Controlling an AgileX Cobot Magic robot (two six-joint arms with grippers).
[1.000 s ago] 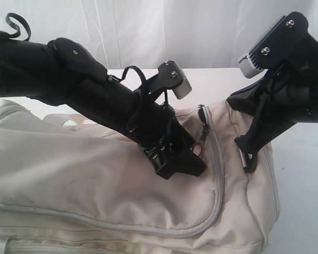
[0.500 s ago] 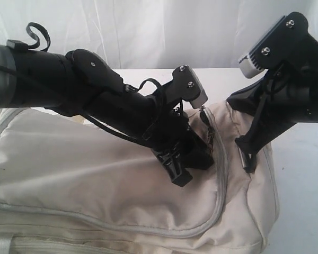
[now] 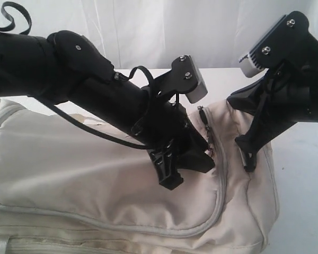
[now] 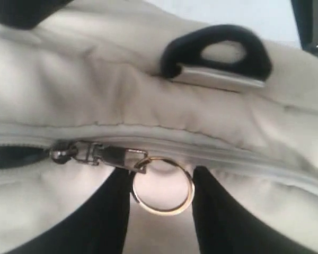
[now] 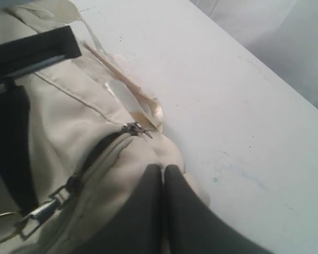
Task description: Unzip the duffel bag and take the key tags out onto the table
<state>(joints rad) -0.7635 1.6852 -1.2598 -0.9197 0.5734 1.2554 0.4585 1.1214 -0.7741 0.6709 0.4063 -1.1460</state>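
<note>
The cream duffel bag (image 3: 69,174) lies across the white table (image 3: 302,180). Its grey zipper curves round the end, with a short dark gap (image 4: 10,156) behind the metal slider (image 4: 114,156). A metal ring pull (image 4: 161,210) hangs from the slider. My left gripper (image 4: 161,182) has closed on that ring, one finger against each side; in the exterior view it (image 3: 211,159) sits at the zipper's bend. My right gripper (image 5: 163,172) is shut, fingertips pressed on the fabric of the bag's end (image 3: 248,161). The key tags are hidden.
A black D-ring (image 4: 222,39) on a metal bar sits at the bag's end beyond the zipper. A pale webbing strap (image 5: 132,92) trails onto the table (image 5: 244,95). White curtains hang behind. Both arms crowd the bag's right end.
My left arm has moved right along the bag to the zipper's bend and its jaws have narrowed onto the ring pull. The right arm has stayed put.
</note>
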